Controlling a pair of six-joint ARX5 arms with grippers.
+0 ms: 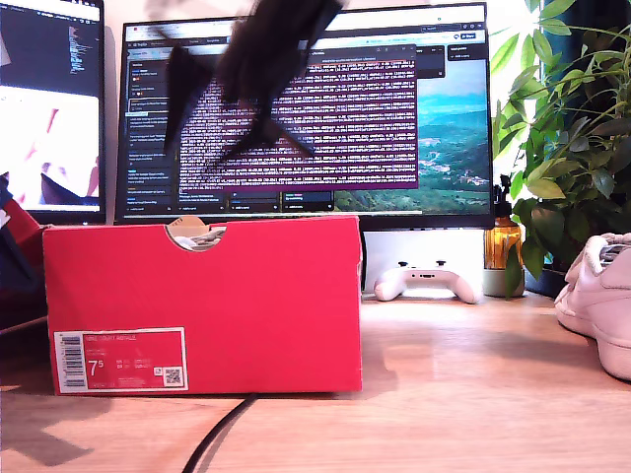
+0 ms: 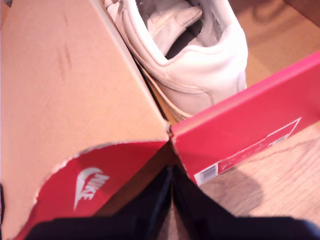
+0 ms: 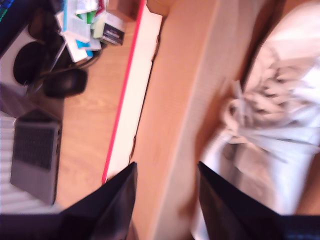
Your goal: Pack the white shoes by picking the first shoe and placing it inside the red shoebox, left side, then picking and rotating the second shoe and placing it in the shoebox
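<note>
The red shoebox (image 1: 202,305) stands on the counter (image 1: 444,394) toward the exterior view's left, label side facing the camera, with shoe material visible through its finger notch.

My first pincer (image 2: 171,200) has its tips pressed together and grips nothing. It hovers just outside a box corner. Directly ahead of it, past the red wall, one white shoe (image 2: 192,55) lies inside the box, heel toward the pincer and close to the side wall. This placement likely leaves the remaining floor free for its mate.

My second pincer (image 3: 165,200) has its tips apart and empty. It is poised over the box's cardboard wall (image 3: 185,90), and laced white shoe material lies just beyond one tip.

The second white shoe (image 1: 601,305) rests on the counter at the exterior view's right edge, well apart from the box, not yet packed.
</note>
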